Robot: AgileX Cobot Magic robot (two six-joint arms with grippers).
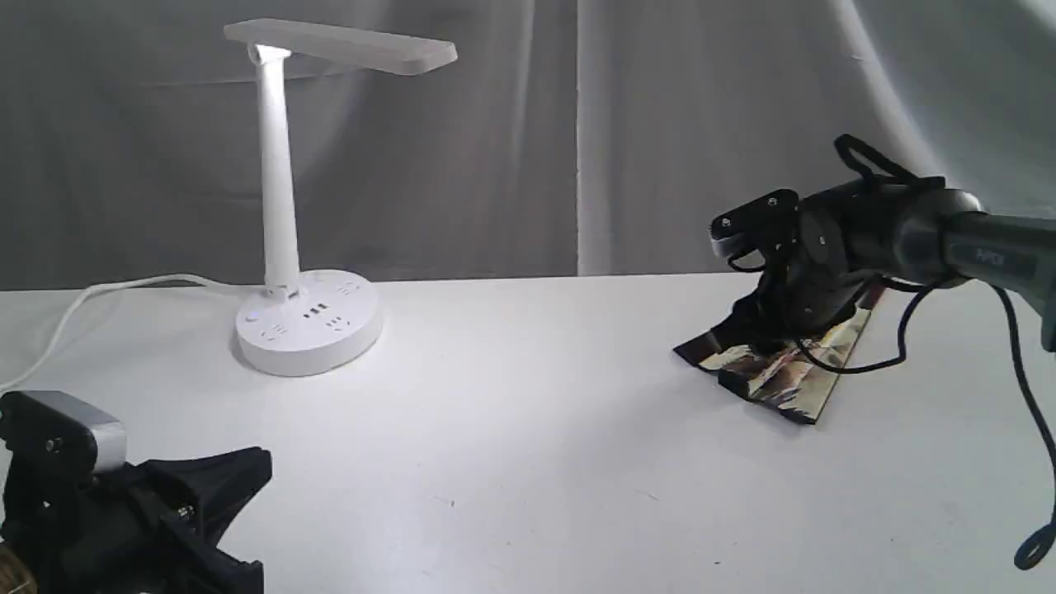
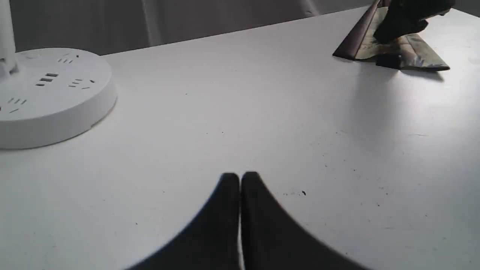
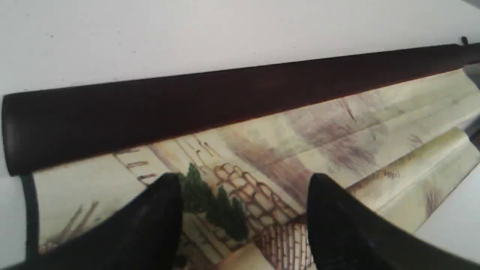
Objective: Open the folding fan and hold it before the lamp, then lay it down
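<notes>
The folding fan (image 1: 784, 371) lies on the white table at the right, spread only a little, its painted pleats and a dark guard showing. My right gripper (image 1: 755, 334) hangs low over it, open, fingers straddling the painted paper (image 3: 243, 202) beside the maroon guard (image 3: 225, 101); whether they touch the paper I cannot tell. The left wrist view also shows the fan (image 2: 397, 52) far off. The lamp (image 1: 285, 214) stands lit at the back left, its round socketed base (image 2: 48, 97) close to my left gripper (image 2: 240, 178), which is shut and empty well above the table at the near left (image 1: 223, 503).
The lamp's white cord (image 1: 74, 309) runs off the left side of the table (image 1: 528, 429). A grey draped curtain hangs behind. Black cables dangle from the right arm (image 1: 1023, 363).
</notes>
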